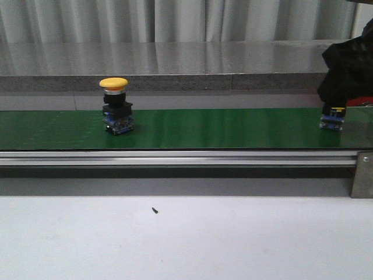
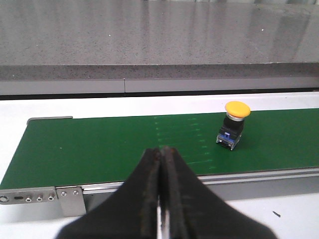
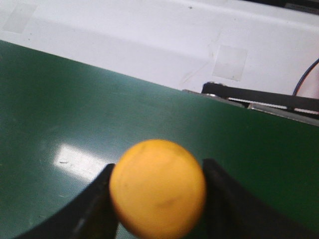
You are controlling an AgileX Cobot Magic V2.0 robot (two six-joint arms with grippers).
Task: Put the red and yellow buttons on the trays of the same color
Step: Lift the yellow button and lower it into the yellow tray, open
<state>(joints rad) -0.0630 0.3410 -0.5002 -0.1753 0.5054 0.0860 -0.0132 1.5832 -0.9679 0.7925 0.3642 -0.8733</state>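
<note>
One yellow button (image 1: 114, 105) with a black and blue base stands upright on the green belt (image 1: 233, 128), left of the middle; the left wrist view shows it too (image 2: 233, 123). A second yellow button (image 3: 157, 187) stands at the belt's right end, its blue base (image 1: 332, 120) resting on the belt. My right gripper (image 3: 158, 170) is closing on its cap, one finger to each side. My left gripper (image 2: 162, 152) is shut and empty, hovering before the belt's near rail, well short of the first button. No red button is in view; part of a red tray shows behind the belt's right end.
The belt runs across the table between a metal rail (image 1: 175, 157) in front and a grey ledge (image 1: 175, 81) behind. A metal end bracket (image 1: 361, 174) sits at the rail's right end. A small dark speck (image 1: 154, 210) lies on the white tabletop.
</note>
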